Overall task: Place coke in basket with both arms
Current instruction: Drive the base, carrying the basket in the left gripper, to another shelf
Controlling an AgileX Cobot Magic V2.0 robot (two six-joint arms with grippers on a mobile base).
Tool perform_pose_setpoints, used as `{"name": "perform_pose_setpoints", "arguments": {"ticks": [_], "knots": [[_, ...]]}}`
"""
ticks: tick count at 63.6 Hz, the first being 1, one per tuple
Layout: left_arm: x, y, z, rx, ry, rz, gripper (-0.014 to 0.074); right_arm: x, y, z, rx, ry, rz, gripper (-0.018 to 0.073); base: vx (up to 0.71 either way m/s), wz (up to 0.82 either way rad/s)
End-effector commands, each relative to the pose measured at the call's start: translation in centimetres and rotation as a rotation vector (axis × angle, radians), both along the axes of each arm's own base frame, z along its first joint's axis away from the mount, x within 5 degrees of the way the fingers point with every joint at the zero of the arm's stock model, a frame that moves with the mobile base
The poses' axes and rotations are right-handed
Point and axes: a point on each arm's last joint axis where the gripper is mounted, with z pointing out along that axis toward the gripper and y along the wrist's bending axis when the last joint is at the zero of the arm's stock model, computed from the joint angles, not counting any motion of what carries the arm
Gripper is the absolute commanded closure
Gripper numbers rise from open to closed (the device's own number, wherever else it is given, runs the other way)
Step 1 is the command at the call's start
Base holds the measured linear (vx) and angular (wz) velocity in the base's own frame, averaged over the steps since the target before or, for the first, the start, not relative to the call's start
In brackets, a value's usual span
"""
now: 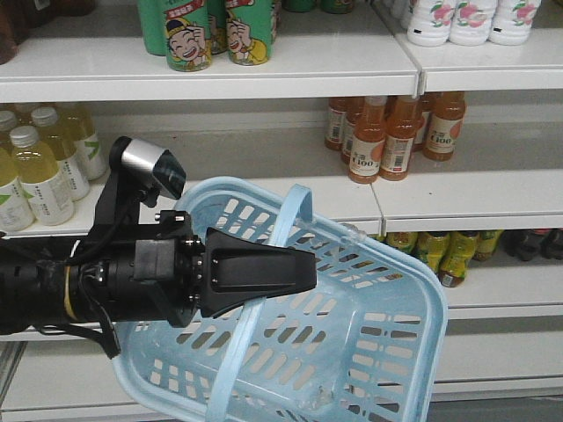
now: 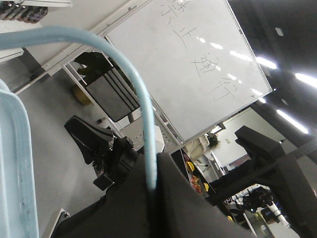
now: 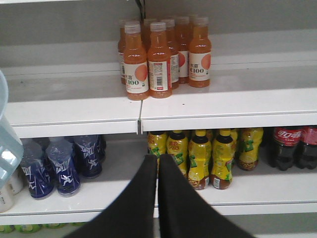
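My left gripper [image 1: 308, 272] is shut on the handle [image 1: 281, 224] of the light blue basket [image 1: 387, 352] and holds it up, tilted, in front of the shelves. In the left wrist view the blue handle [image 2: 141, 94] runs down between the closed fingers [image 2: 188, 198]. My right gripper [image 3: 158, 161] is shut and empty, facing the shelves. Coke bottles [image 3: 286, 146] with red labels stand on the lower shelf at the far right; dark bottles [image 1: 532, 243] also show in the front view at the right edge.
Orange juice bottles [image 3: 148, 59] stand on the middle shelf [image 3: 198, 106]. Yellow tea bottles [image 3: 198, 158] and blue drink bottles [image 3: 62, 163] stand on the lower shelf. Green cans [image 1: 207, 31] and pale yellow bottles [image 1: 44, 171] fill the shelves at the left.
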Motion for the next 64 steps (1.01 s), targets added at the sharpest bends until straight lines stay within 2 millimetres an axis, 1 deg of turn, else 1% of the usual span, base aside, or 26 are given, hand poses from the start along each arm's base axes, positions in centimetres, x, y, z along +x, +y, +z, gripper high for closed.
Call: {"name": "perform_pose_setpoints", "arguments": {"ticks": [1,20,64], "knots": [[-1.5,0.37,2.97,-0.176,-0.056,-0.103,0.0604,-0.03,0.13,0.39,-0.012,-0.075,0.017,0.0564,-0.03,-0.22],[-1.52,0.38,3.0,-0.176,-0.057,-0.103,0.0604,-0.03,0.13,0.39,-0.012,-0.075,0.017,0.0564,-0.02,-0.33],[-1.52,0.38,3.0,-0.176,-0.057,-0.103,0.0603,-0.03,0.13,0.39,-0.012,-0.075,0.017,0.0564,-0.01,-0.5]]}}
